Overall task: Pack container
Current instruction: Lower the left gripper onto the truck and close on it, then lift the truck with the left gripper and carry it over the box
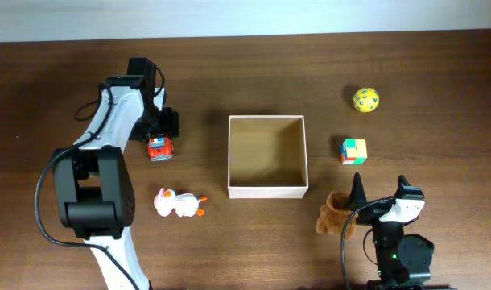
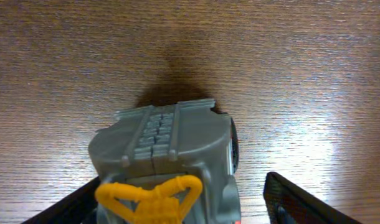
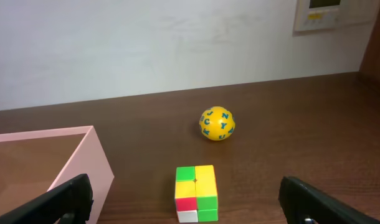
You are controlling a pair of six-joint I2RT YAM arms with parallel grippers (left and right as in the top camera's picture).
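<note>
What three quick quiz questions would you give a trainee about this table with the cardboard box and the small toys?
1. True or false: the square white-walled cardboard box holds a toy.
2. Which thing does the left tool straddle? A. white plush duck B. grey and red toy truck C. yellow lettered ball
3. How many toys lie on the dark brown wooden table outside the box?
Key: 1 false; 2 B; 3 five.

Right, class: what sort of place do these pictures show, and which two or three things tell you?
Probably a robot lab or test bench: left arm and right arm at a wooden table, toys such as a ball and cube beside a box, a white wall with a panel.
</note>
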